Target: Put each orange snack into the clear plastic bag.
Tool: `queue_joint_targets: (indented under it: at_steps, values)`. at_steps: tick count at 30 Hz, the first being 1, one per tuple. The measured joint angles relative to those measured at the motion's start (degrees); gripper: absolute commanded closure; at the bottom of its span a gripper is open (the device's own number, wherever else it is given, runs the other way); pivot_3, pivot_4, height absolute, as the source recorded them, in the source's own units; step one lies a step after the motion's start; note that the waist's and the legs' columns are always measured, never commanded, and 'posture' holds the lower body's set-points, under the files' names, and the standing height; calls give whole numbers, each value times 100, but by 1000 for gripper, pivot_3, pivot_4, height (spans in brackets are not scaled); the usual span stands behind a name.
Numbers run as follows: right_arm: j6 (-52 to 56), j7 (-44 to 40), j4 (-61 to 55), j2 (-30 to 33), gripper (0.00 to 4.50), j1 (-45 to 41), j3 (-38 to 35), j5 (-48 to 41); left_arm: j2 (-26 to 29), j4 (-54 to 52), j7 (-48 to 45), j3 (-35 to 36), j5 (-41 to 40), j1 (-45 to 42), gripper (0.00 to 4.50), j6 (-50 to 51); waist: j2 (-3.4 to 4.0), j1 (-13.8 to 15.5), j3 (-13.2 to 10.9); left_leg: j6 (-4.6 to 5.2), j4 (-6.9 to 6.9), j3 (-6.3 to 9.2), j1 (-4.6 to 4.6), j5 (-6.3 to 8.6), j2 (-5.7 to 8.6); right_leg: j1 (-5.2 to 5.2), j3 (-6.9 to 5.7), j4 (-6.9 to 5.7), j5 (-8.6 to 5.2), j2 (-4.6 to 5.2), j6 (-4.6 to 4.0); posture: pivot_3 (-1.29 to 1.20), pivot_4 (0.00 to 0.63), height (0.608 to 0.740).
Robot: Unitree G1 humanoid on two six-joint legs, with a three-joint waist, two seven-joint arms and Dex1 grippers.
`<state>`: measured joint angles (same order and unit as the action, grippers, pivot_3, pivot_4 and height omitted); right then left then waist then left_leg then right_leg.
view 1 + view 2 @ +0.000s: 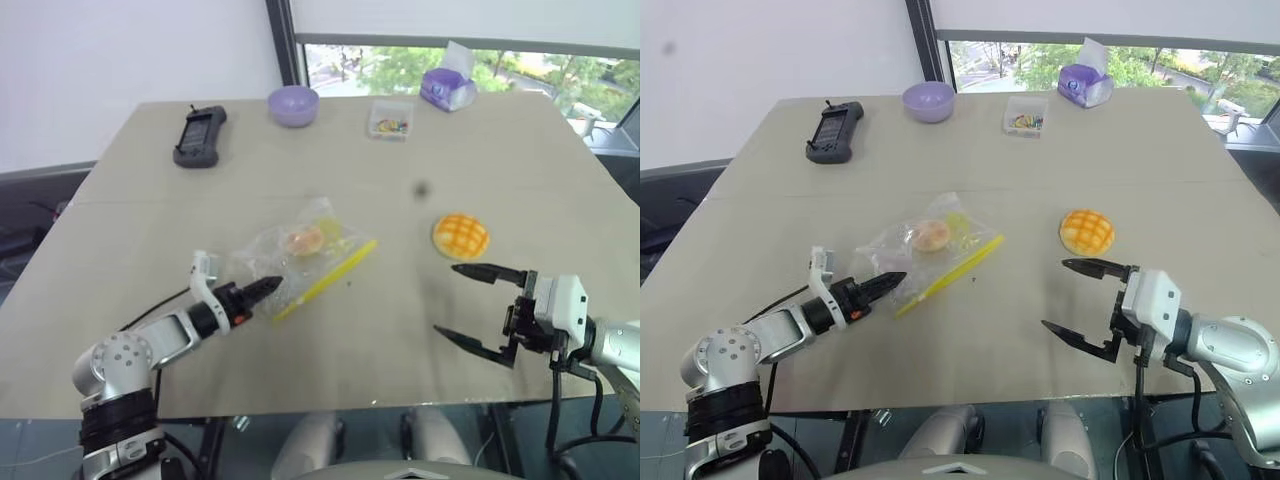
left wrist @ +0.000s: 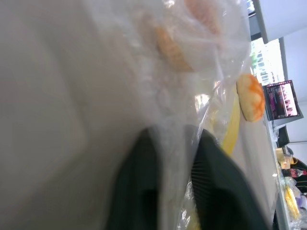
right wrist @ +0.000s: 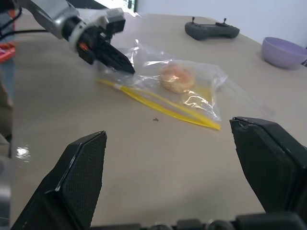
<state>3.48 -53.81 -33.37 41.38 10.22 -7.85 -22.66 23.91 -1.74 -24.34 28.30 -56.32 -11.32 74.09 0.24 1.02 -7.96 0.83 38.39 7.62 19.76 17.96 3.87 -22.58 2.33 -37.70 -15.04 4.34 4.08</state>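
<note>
- Left claw (image 1: pixel 268 287) is pinched on a corner of the bag (image 1: pixel 300 258), by one end of the yellow strip (image 1: pixel 328 278).
- Right claw (image 1: pixel 462 305) is spread wide and empty, hanging just short of the bun (image 1: pixel 460 236).
- Bag lies mid-table with the small snack (image 1: pixel 304 241) already inside; the bun sits on the table (image 1: pixel 330 350) to its right, well apart.
- Bag film looks light, limp and slippery; it probably needs a hold near the strip to open.
- Bun looks soft; grip across its sides, gently.
</note>
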Motion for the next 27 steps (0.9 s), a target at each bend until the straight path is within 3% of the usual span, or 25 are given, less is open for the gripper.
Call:
queue_joint_targets:
  at_steps: [10, 20, 27]
  values:
    - [193, 484, -59, -21, 0, -134, 220, 570, 40, 246, -110, 151, -208, -94, 4482, 70, 3, -9, 1, -4, -2, 2, 1, -2, -3, -1, -1, -1, 0, -7, -1, 0, 150, 740]
    - [171, 1410, 332, -474, 0, -884, 1168, 2193, 89, 473, 134, 508, -1108, -524, 4482, 681, -74, -59, -45, -7, -2, 1, 23, -3, -6, -36, 4, 5, 0, -14, -3, 0, 150, 740]
    - [-609, 2156, 1685, -921, 0, -2022, 2167, 3777, -57, 464, 1006, 597, -2051, -828, 4482, 926, -81, -167, -47, -12, -1, -8, 64, -6, -7, -91, 14, -11, 0, -15, -4, 0, 150, 740]
